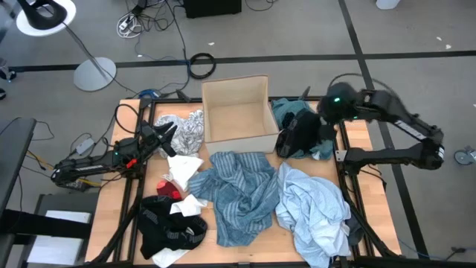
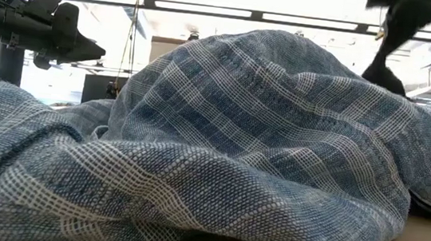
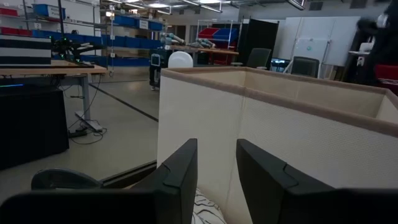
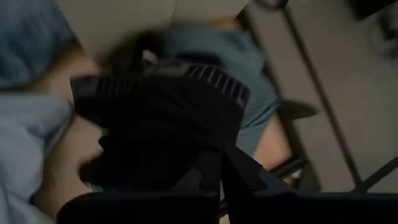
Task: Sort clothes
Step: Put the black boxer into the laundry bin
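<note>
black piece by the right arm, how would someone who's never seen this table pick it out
Find the tan cardboard box at the table's far middle. Just off its right wall, the black fabric piece hangs from the shut right gripper, above the teal top. It is the only garment lifted off the table.

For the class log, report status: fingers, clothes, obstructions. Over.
Right gripper fingers shut on black piece, lifted beside cardboard box. Left gripper fingers open, empty, over grey-white patterned piece. Blue striped shirt heaped mid-table.
</note>
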Robot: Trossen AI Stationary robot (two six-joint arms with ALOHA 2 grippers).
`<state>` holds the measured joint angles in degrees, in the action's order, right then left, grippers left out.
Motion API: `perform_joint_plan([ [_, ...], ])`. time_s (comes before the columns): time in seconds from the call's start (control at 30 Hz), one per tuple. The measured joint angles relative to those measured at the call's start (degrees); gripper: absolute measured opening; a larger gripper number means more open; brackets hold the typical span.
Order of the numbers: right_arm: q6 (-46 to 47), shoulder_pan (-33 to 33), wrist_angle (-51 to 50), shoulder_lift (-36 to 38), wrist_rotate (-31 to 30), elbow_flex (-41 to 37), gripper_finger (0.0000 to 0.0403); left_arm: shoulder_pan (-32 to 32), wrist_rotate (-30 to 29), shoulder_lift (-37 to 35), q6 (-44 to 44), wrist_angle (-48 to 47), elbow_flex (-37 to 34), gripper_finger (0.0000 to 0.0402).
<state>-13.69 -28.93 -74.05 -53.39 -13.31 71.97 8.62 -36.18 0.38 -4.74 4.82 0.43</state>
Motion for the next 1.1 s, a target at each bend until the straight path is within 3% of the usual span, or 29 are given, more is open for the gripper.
perform_joint_plan([
  [0.37,0.0,0.0,5.2,-1.7,-0.6,21.1,0.0001,0.0,0.0,0.0,0.0,0.0,0.0,0.0117],
  [0.53,0.0,0.0,11.4,-6.5,0.1,28.5,0.0001,0.0,0.0,0.0,0.0,0.0,0.0,0.0117],
  [0.77,0.0,0.8,21.0,-15.2,5.8,36.3,0.0000,0.0,0.0,0.0,0.0,0.0,0.0,0.0117],
  [1.1,0.0,5.4,38.3,-25.4,6.2,44.3,0.0000,0.0,0.0,0.0,0.0,0.0,0.0,0.0117],
])
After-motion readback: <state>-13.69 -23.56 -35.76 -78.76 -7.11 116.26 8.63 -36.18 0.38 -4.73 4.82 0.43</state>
